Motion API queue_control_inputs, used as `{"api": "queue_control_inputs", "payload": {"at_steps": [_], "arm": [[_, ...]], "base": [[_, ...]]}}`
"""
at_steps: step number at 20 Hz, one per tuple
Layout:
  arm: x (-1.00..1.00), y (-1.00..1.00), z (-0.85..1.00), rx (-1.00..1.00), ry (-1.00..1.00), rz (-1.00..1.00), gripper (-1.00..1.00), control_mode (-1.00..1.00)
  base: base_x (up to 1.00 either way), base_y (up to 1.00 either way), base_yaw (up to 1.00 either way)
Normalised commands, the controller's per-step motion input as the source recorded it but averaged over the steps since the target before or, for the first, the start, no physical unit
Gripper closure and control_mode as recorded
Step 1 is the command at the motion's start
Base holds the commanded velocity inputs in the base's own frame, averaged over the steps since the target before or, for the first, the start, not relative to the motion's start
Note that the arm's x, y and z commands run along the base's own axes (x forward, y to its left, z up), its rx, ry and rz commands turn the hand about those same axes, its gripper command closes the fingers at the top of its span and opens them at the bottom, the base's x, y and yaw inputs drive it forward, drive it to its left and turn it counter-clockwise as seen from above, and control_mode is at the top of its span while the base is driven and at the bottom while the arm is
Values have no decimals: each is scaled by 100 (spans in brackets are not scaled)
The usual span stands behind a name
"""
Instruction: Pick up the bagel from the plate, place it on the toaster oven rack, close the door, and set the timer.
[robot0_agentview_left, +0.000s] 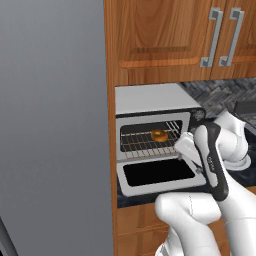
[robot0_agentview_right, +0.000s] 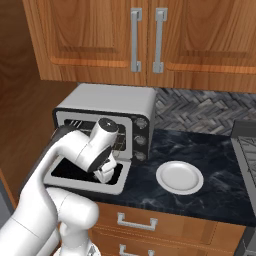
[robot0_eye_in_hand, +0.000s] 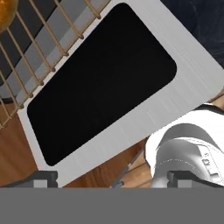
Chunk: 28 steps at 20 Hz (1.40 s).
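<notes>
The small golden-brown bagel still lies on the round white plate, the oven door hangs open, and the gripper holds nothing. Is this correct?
Not quite. The small golden-brown bagel lies on the thin wire rack inside the silver-white toaster oven; the left base view shows it. The round white plate is bare. The glass-windowed door hangs open, and the gripper holds nothing.

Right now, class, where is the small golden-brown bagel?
In the left base view, the small golden-brown bagel lies on the thin wire rack inside the silver-white toaster oven, above its open drop-down door.

Brushed silver metal toaster oven with a thin wire rack. Glossy dark marble counter. Polished wood cabinets.
</notes>
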Motion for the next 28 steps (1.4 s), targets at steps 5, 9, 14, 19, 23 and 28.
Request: {"api": "queue_control_inputs", "payload": {"at_steps": [5, 9, 14, 19, 23, 28], "arm": [[0, -12, -28, -3, 0, 0, -100, -100], [5, -8, -26, -2, 0, 0, -100, -100], [17, -5, -19, -1, 0, 0, -100, -100], [28, -4, -12, 0, 0, 0, -100, -100], [41, -1, -9, 0, 0, 0, -100, -100], [52, 0, -9, 0, 0, 0, -100, -100]], "base": [[0, 0, 0], [0, 0, 0], [0, 0, 0], [0, 0, 0], [0, 0, 0], [0, 0, 0]]}}
